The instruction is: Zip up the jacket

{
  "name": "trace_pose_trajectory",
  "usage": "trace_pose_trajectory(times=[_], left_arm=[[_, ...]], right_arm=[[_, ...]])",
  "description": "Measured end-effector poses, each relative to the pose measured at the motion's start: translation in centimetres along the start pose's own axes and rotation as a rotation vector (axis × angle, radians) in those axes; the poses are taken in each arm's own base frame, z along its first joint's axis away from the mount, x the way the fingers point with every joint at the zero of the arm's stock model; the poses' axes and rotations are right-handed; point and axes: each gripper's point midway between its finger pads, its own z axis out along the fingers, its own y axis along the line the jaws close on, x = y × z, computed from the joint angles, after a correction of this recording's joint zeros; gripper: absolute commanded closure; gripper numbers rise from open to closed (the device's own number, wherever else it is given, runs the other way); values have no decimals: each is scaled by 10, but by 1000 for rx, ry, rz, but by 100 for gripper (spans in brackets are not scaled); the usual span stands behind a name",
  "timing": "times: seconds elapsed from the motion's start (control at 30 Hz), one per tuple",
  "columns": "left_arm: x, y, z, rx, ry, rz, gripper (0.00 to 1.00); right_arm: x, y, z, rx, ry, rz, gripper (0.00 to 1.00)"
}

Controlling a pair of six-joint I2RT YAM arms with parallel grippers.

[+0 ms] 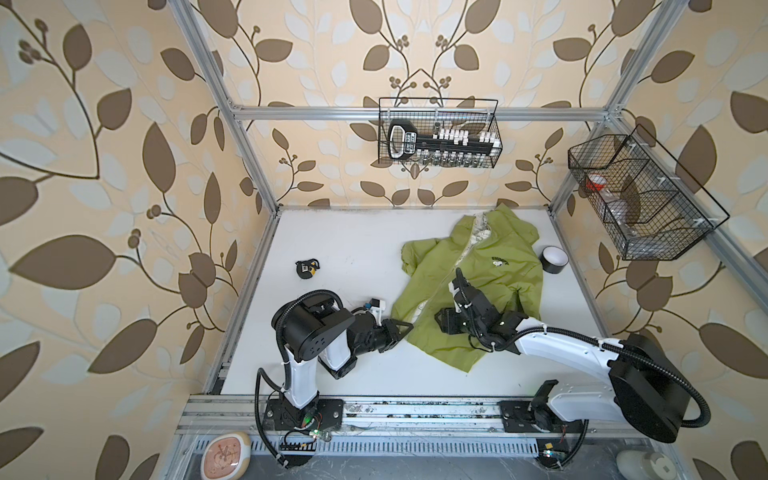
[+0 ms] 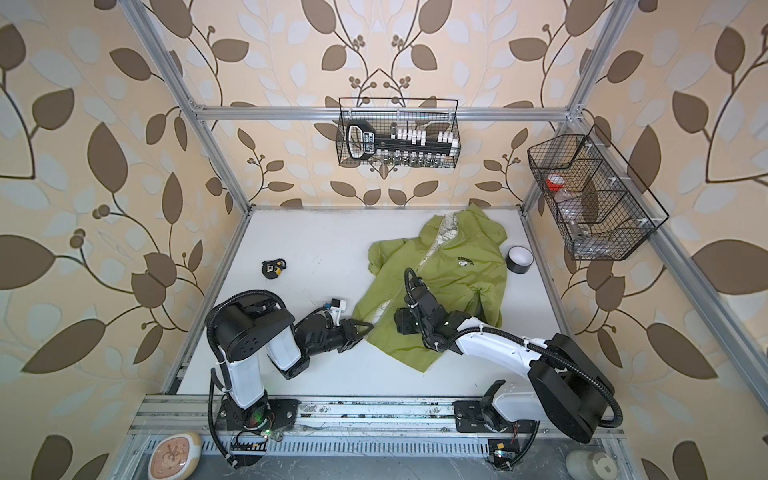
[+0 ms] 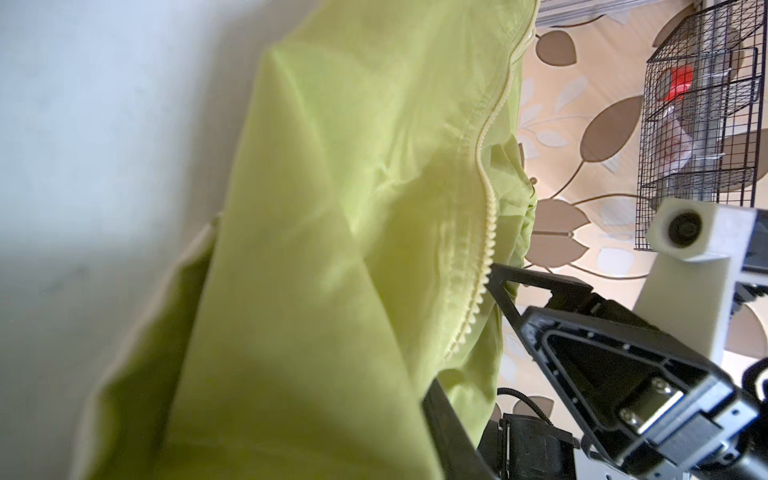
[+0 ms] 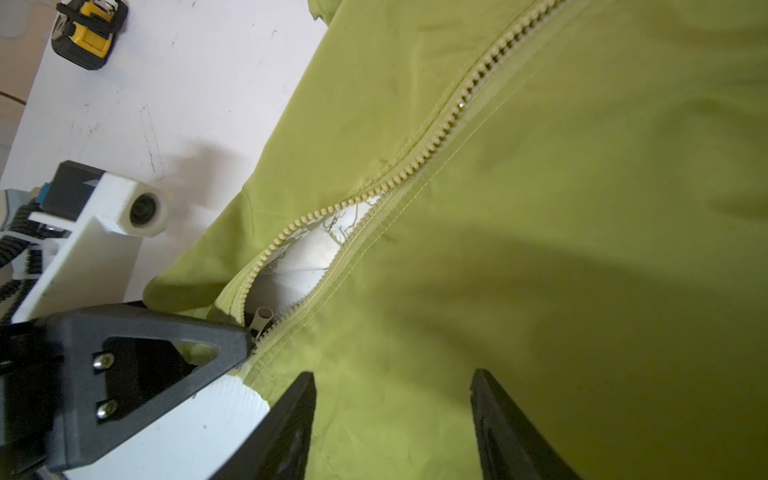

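Holding right gripper (image 4: 392, 374) spread wide above jacket (image 4: 582, 249) lying on right half of table (image 1: 332, 249); keeping left gripper part open at hem (image 4: 270, 370) beside slider (image 4: 262, 320); leaving zipper (image 4: 436, 137) gaping, lining (image 4: 307, 253) showing; judging nearly whole pull remaining.

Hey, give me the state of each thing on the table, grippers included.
jacket: spread out, front mostly unzipped.
zipper slider: down at the hem.
left gripper: part open, at the jacket's hem.
right gripper: open, over the jacket.
tape roll: lying flat.
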Motion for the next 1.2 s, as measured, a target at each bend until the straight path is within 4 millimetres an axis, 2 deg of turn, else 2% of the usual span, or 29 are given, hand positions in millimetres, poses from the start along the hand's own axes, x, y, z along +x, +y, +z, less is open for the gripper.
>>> trace_pose_trajectory(times=[0.17,0.3,0.67,0.9,1.0,1.2], left_arm=[[-3,0,-2,-5,-20,1,65],[-3,1,-3,-8,-24,1,69],[-5,3,-4,-15,-40,0,81],[-6,1,-4,-11,-41,4,95],[-6,-3,-2,1,-35,10,100],[-3,-13,3,32,0,21,100]], right_arm=[[3,-1,1,1,6,-1,39],[2,-1,1,0,6,0,40],[3,-1,1,1,6,3,40],[3,0,0,-4,7,4,40],[-1,2,-4,-19,-5,6,40],[-17,3,-20,-65,-46,28,40]])
